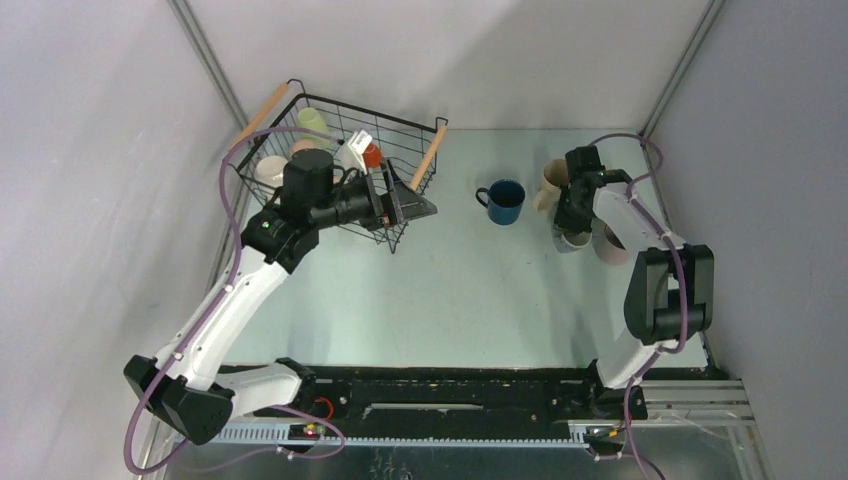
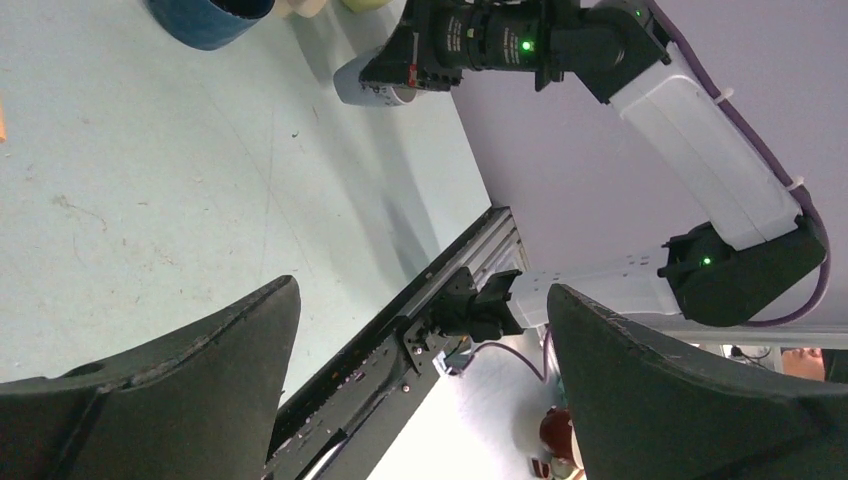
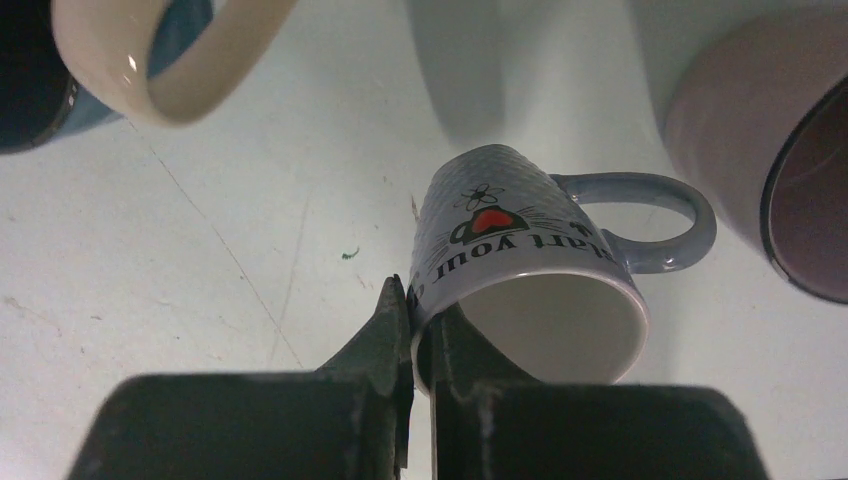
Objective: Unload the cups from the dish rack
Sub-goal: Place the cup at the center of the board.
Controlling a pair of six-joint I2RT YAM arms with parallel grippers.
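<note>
One perhaps-lilac mug, right gripper tight

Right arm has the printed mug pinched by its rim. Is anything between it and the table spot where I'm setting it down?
Nothing visible does. Bare table lies around the printed mug; the mauve cup stands close beside its handle, the cream cup off to the other side.

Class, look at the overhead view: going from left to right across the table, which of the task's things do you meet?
dish rack → navy cup → cream cup → mauve cup. The printed mug pinched in the right gripper shares the cream cup's span, so it is left out.
</note>
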